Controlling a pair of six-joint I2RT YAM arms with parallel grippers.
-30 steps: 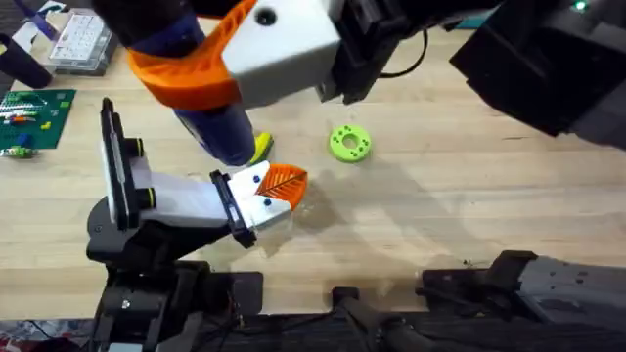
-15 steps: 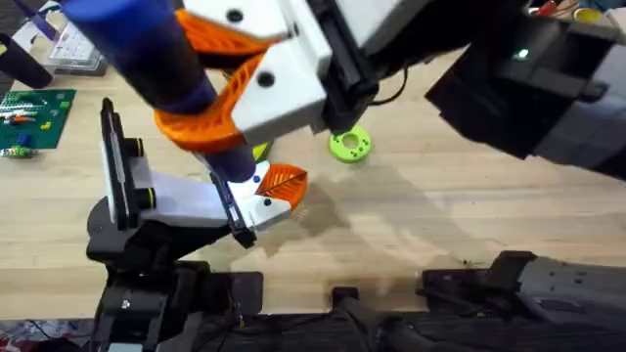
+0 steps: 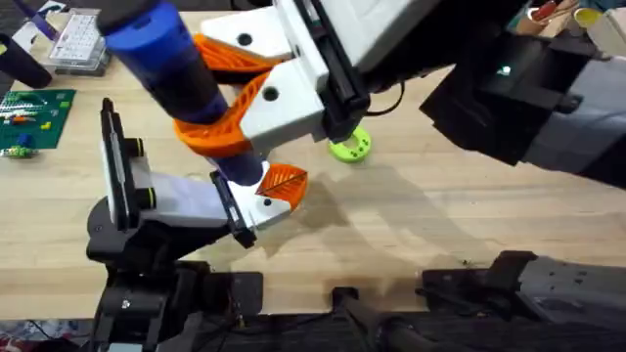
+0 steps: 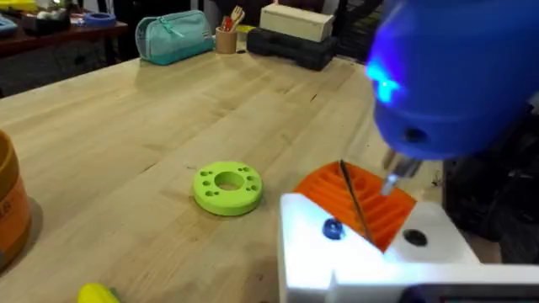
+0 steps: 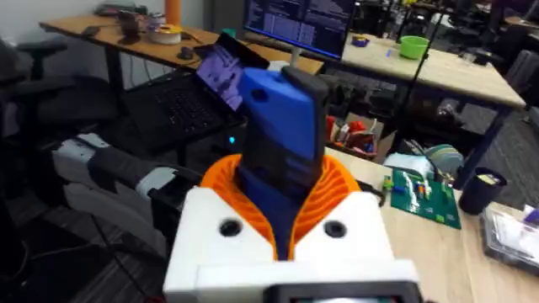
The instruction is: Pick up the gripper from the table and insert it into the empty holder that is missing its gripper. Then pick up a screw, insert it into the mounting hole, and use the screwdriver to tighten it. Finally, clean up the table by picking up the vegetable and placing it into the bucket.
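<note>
Right gripper (image 3: 230,122) clamped on the screwdriver (image 3: 171,59), upper left of overhead, tip down at the gripper (image 3: 281,183) seated in the holder (image 3: 176,200). Risk: tilted driver slips off the screw, gouging it. Left fingers: cannot tell.

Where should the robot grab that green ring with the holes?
Probably from straight above, with one finger outside the rim and one in the middle hole. The green ring lies flat on the table, so its low sides give little to pinch; the top is open.
</note>
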